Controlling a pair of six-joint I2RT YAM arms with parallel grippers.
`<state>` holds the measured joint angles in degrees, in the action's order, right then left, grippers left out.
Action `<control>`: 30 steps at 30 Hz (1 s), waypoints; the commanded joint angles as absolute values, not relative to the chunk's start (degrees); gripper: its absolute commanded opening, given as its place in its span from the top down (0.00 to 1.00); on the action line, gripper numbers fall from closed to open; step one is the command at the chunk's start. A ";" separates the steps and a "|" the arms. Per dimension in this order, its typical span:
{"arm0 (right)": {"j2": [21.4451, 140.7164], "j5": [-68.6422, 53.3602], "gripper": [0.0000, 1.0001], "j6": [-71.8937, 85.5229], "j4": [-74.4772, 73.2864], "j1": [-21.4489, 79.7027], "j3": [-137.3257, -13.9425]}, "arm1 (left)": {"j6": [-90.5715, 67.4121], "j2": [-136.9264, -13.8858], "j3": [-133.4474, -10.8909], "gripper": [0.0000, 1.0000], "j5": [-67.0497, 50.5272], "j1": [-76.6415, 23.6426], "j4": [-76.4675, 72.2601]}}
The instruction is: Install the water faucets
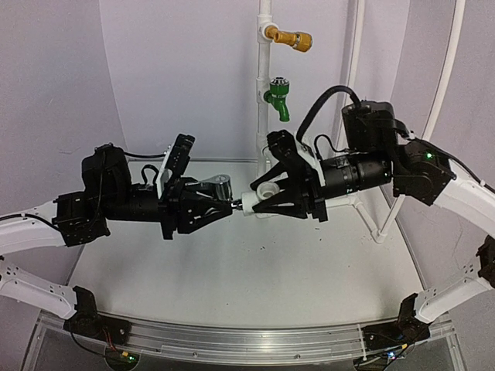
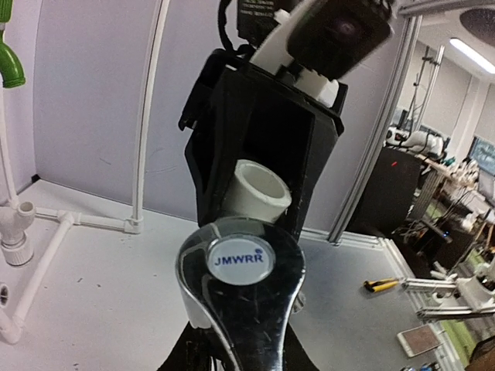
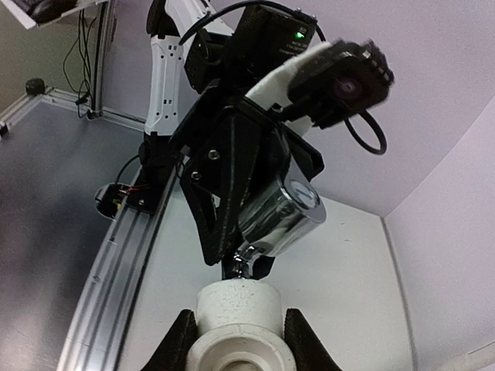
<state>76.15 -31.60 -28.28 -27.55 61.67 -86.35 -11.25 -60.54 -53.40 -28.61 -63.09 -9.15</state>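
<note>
A shiny silver tap with a lever handle (image 1: 219, 184) is held above the table, my left gripper (image 1: 220, 207) shut on its body. From the left wrist its lever (image 2: 241, 286) fills the foreground and hides the fingers. My right gripper (image 1: 259, 202) is shut on a short white fitting (image 1: 259, 195). In the right wrist view the fitting (image 3: 240, 317) sits between both fingers (image 3: 176, 348). The tap (image 3: 282, 212) hangs just beyond it. The tap's small stub touches the fitting's far end. The fitting (image 2: 259, 193) faces the tap in the left wrist view too.
An upright white pipe at the back carries a yellow-brass tap (image 1: 294, 39) and a green tap (image 1: 278, 97). White pipe runs lie on the table at the right (image 1: 371, 220). An aluminium rail (image 1: 247, 340) edges the front.
</note>
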 commanded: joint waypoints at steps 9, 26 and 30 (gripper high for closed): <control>87.92 -57.88 0.85 3.20 -34.73 48.83 -93.36 | 17.33 -58.21 -60.45 1.00 -14.96 -72.64 4.94; 86.57 -42.29 0.24 -15.72 -36.97 46.77 -103.56 | -3.82 -56.72 -58.43 1.00 -13.80 -73.01 -4.57; 80.68 -39.50 0.22 -27.07 -32.28 47.19 -99.47 | -13.93 -56.70 -55.04 1.00 -12.14 -72.77 -14.69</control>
